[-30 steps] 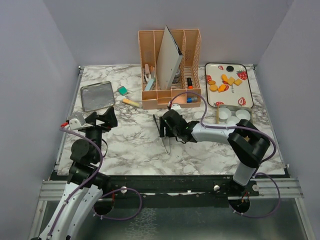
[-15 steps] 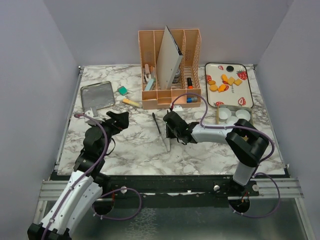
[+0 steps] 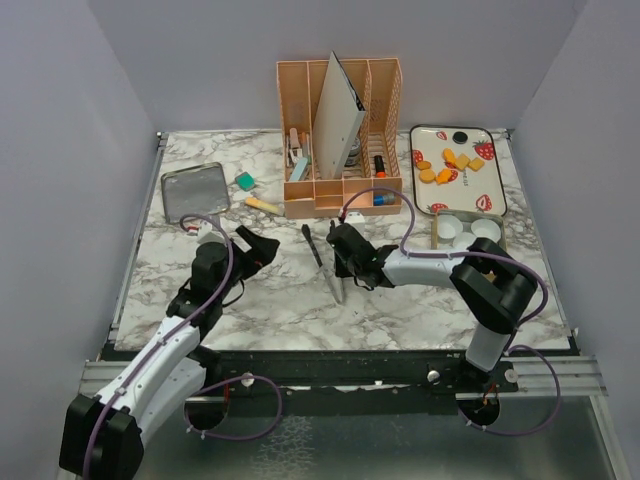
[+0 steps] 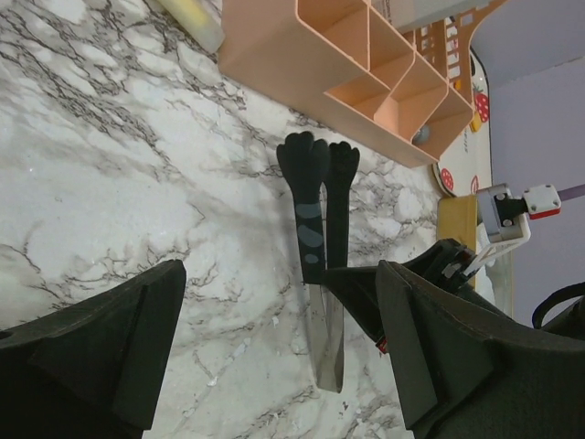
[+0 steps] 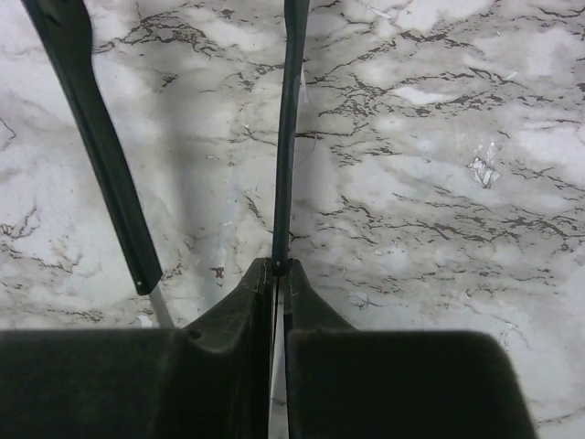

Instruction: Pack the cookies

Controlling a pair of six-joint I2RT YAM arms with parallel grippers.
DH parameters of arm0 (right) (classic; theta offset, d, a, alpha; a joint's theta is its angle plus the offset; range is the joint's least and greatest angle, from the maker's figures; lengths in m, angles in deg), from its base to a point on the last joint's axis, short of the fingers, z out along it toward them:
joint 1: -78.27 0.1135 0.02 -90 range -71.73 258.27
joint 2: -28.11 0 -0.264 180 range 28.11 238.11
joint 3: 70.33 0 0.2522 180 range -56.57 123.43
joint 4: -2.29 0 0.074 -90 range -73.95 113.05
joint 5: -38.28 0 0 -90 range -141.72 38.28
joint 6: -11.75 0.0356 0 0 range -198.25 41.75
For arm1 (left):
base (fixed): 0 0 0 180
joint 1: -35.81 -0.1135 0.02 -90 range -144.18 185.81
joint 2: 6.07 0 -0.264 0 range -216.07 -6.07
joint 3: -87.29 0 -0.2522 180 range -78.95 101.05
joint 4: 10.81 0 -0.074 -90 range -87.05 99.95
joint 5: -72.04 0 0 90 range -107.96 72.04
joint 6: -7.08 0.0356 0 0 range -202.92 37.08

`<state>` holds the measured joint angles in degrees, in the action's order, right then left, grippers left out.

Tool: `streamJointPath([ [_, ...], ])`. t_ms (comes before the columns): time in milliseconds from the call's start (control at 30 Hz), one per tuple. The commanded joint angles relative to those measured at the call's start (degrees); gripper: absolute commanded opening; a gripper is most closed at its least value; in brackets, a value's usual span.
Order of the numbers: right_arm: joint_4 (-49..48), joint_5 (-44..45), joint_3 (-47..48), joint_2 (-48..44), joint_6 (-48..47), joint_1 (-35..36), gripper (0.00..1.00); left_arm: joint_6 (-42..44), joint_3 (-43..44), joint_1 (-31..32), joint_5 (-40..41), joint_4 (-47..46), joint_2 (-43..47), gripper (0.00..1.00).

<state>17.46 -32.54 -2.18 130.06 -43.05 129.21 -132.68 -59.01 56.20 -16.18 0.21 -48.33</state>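
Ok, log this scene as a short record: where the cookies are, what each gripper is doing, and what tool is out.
cookies: small orange-yellow biscuit pieces, all on the white strawberry-print tray, far right of the table
cups: white paper cups just in front of that tray, no cookie visible in them
tool: black-handled tongs, mid-table
right gripper: shut on one arm of the tongs
left gripper: open, holding nothing, facing the tongs
progress: no cookie packed yet
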Motion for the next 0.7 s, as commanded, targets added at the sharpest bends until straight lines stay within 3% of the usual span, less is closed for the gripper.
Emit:
streamJointPath([
  [0,-0.93,-1.02,-1.04,-1.52,-0.61,0.21,0.03,-3.49,-1.54,0.8,-5.42,-5.64,-3.97,0.92],
  [333,1.05,-1.73,-1.27,-8.49,-1.55,0.2,0.0,-6.26,1.47,6.99,-7.37,-14.22,-16.03,0.92],
  [667,3.56,-2.59,-1.48,-13.54,-2.86,0.2,0.0,-11.06,4.19,11.33,-4.94,-23.71,-23.64,0.84],
])
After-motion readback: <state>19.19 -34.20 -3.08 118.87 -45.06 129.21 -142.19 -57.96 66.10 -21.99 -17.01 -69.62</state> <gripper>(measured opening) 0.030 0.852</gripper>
